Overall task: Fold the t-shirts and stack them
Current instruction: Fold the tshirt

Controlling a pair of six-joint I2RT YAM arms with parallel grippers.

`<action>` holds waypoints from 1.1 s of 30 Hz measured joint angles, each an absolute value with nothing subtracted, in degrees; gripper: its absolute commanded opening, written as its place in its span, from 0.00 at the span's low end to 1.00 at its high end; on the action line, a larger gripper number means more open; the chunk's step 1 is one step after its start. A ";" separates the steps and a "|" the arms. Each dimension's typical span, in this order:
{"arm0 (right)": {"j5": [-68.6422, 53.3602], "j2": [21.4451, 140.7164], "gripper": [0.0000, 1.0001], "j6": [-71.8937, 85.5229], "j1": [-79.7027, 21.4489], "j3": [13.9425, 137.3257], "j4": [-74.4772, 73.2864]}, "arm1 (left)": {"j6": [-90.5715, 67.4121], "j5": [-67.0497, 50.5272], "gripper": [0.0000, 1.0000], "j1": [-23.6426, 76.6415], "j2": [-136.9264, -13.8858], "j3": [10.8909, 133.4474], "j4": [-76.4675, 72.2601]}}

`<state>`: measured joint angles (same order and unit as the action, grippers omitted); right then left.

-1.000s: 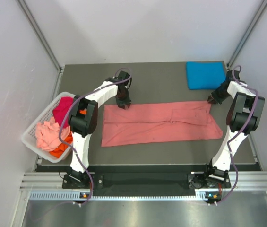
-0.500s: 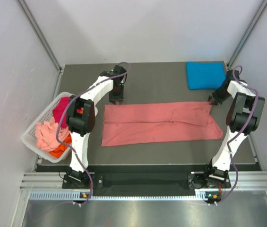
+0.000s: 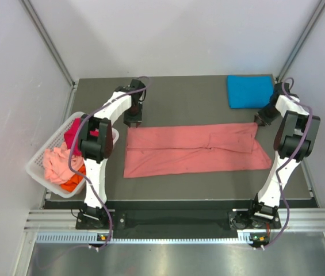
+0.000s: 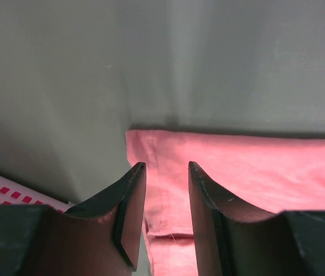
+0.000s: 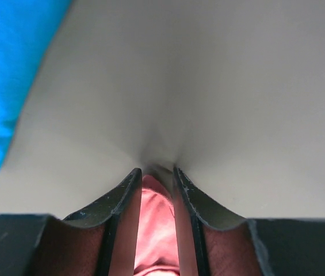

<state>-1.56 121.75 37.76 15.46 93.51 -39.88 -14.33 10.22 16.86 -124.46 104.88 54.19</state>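
A salmon-pink t-shirt (image 3: 191,149) lies flat on the table as a long folded strip. My left gripper (image 3: 133,122) hovers just beyond its far left corner. In the left wrist view the jaws (image 4: 162,167) stand open, and the shirt's corner (image 4: 254,172) lies flat beneath them, ungripped. My right gripper (image 3: 259,121) sits at the strip's far right corner. Its jaws (image 5: 156,171) are slightly apart with the pink cloth (image 5: 156,230) lying between them. A folded bright blue t-shirt (image 3: 249,91) rests at the back right.
A white slatted basket (image 3: 38,172) at the table's left edge holds magenta (image 3: 76,131), pale pink (image 3: 56,164) and orange (image 3: 73,184) shirts. Its rim shows in the left wrist view (image 4: 1,187). The blue shirt (image 5: 7,69) lies close to the right gripper.
My left gripper has let go, widened, and moved left along the shirt's far edge to its far left corner. The right jaws have parted a little and barely moved. The shirt lies still.
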 measured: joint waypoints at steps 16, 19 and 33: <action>-0.45 122.52 0.00 37.45 12.84 93.86 -40.07 | -13.80 15.07 0.00 16.97 -128.79 105.01 54.33; -0.51 122.54 0.00 37.15 12.84 93.86 -39.88 | -14.09 15.40 0.00 17.08 -128.79 105.01 54.46; -7.84 124.42 0.00 34.48 9.23 93.89 -29.23 | -18.44 19.59 0.00 17.02 -128.51 104.05 57.60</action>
<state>-7.84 124.42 34.48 9.23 93.89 -29.23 -18.44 19.59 17.02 -128.51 104.05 57.60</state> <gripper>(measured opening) 0.018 0.011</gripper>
